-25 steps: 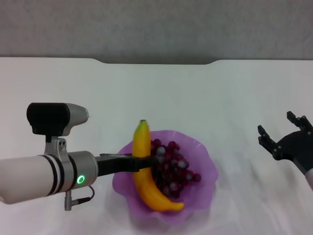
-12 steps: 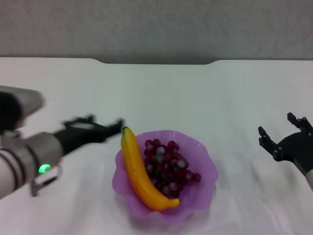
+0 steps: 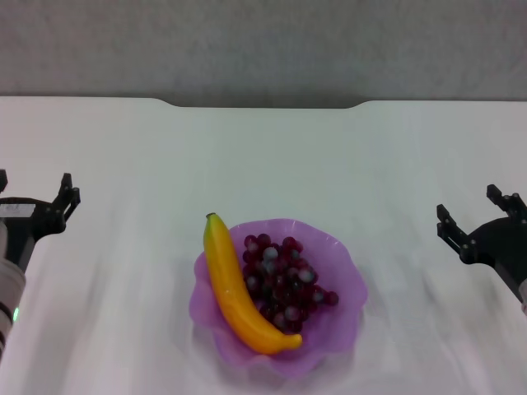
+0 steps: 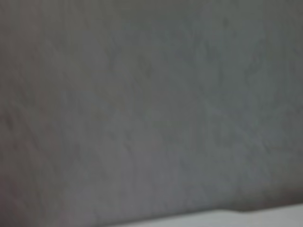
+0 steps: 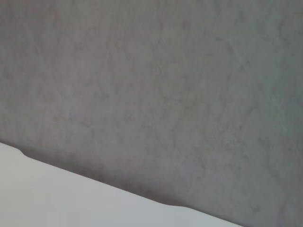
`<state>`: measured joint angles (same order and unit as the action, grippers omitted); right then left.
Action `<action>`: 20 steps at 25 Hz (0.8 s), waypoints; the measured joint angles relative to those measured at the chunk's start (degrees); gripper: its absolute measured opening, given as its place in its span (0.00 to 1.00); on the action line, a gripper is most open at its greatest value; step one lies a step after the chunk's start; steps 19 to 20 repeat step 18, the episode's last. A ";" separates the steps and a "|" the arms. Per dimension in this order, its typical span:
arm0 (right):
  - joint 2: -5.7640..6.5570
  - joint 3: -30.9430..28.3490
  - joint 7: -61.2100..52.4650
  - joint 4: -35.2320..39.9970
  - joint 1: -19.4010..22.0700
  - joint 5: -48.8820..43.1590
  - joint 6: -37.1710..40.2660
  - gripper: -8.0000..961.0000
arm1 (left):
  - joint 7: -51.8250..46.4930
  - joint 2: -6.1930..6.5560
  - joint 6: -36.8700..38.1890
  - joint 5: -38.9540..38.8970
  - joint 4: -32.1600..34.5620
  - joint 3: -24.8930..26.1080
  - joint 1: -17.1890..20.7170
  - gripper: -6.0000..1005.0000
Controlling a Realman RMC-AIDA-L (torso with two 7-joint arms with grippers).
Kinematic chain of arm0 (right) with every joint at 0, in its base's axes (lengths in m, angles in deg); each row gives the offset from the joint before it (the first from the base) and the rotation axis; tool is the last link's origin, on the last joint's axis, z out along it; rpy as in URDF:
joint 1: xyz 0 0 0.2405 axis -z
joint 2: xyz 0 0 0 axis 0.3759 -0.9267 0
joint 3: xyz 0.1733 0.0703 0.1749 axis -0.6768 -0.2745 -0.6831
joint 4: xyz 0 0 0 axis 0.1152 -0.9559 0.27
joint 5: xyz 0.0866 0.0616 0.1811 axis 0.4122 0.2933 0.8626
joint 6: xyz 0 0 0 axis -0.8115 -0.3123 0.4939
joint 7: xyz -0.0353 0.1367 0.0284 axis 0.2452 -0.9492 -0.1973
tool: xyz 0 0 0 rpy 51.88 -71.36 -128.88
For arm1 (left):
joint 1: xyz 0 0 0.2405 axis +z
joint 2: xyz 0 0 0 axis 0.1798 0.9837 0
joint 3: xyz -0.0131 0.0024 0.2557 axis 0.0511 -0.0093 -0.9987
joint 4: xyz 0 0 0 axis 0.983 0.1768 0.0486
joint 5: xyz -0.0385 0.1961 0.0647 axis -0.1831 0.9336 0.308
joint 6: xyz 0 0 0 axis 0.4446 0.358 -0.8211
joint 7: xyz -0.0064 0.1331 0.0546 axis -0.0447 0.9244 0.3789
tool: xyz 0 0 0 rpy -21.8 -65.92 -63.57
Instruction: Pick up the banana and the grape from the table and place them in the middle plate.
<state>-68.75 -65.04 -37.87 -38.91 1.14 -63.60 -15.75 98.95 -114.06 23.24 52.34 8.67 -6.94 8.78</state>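
Grey wall behind a white work surface

A mottled grey wall (image 3: 263,45) fills the top of the frame; below it the table (image 3: 263,156) spreads white, its far edge notched

Left gripper (image 3: 34,193) and right gripper (image 3: 480,216): black, 2 pronged fingers each; left arm casing silver-white, green indicator light.

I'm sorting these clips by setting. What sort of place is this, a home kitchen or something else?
Most likely a lab or test bench, not a kitchen: a bare white table against a plain grey wall, holding only a purple plate with a glossy banana and grapes, flanked by two robot grippers.
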 joint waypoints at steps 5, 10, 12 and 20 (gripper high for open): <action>-0.02 0.24 -0.03 -0.05 0.00 0.03 -0.17 0.86 | -18.56 -0.02 18.74 6.20 17.13 -8.96 -5.58 0.89; -0.17 0.33 -1.07 -0.08 0.03 0.06 0.07 0.86 | -43.65 -0.06 24.65 14.28 32.78 -9.81 -10.36 0.89; -0.18 0.36 -1.97 -0.08 -0.01 0.06 -0.74 0.86 | -49.31 -0.06 25.88 18.18 35.96 -10.37 -11.10 0.89; -0.18 0.36 -2.85 0.05 -0.38 0.06 -2.34 0.86 | -49.46 -0.49 26.16 22.25 37.47 -11.04 -11.56 0.89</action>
